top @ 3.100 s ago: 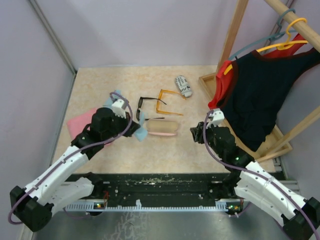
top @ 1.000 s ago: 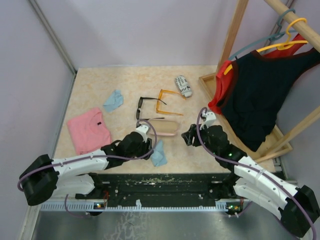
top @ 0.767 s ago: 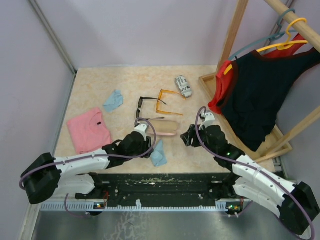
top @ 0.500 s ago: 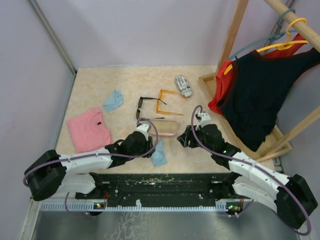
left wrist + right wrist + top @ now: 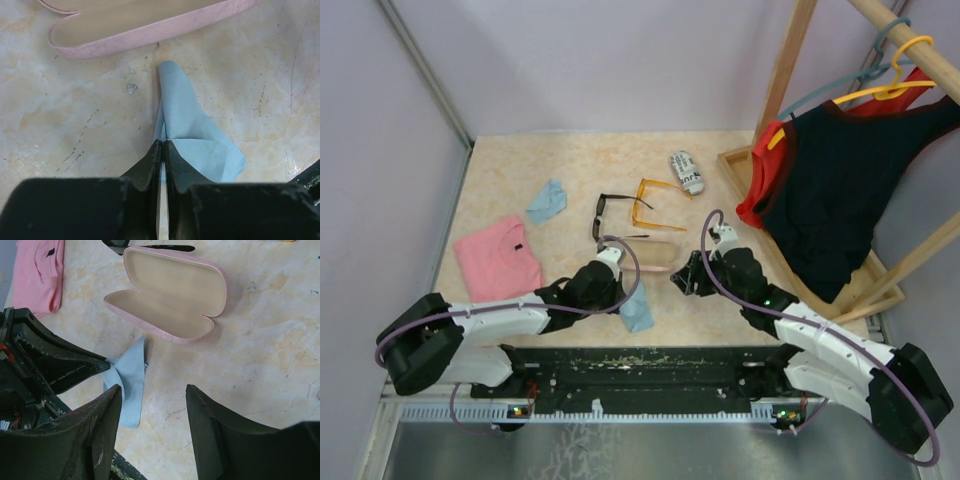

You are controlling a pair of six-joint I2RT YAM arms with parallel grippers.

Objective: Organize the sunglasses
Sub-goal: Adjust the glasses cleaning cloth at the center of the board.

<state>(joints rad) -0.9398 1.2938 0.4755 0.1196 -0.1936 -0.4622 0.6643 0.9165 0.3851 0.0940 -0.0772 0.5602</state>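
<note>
A beige marbled table carries a wooden rack hung with a black garment on its right side and a folded pink shirt on its left. The open pink case lies mid-table, and the right gripper hangs spread-fingered near it. The left gripper is clenched on a blue cloth that lies in front of the case. Just behind the case sit the black sunglasses, with the orange sunglasses beside them. A printed case lies farther back.

Left arm stretched low and long, reaching right. Left claw jaws pressed together, pinching a blue cloth that lies just ahead of the tips. Right arm bent at the elbow, wrist pitched down, pointing left. Right claw about half open, nothing between the jaws.
</note>
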